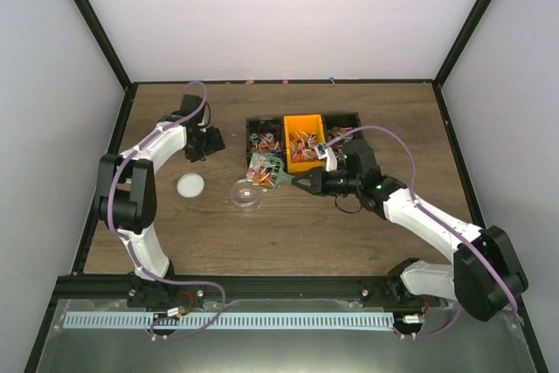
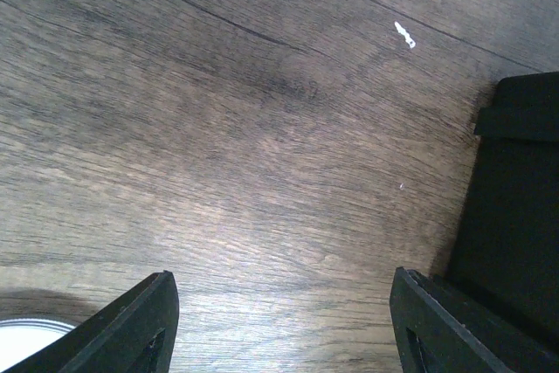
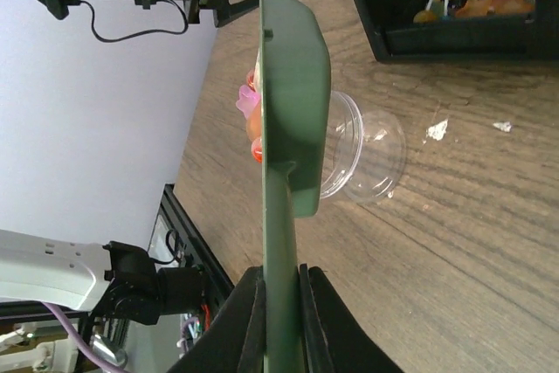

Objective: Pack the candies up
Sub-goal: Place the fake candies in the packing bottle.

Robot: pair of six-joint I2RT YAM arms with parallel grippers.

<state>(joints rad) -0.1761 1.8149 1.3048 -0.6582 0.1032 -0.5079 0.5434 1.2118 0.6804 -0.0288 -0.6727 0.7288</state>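
Currently candies (image 1: 262, 166), tiny multicolour lollipops on white sticks, sit in green scoop (image 3: 293, 85) beside clear jar (image 3: 371, 150); more in the bins (image 1: 304, 141). Scoop handle clamped in right gripper (image 3: 281, 281); left gripper (image 2: 279, 321) gapes wide over table (image 2: 262, 128).

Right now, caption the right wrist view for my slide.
Green scoop, clamped in the right jaws, carries candies by the clear jar.
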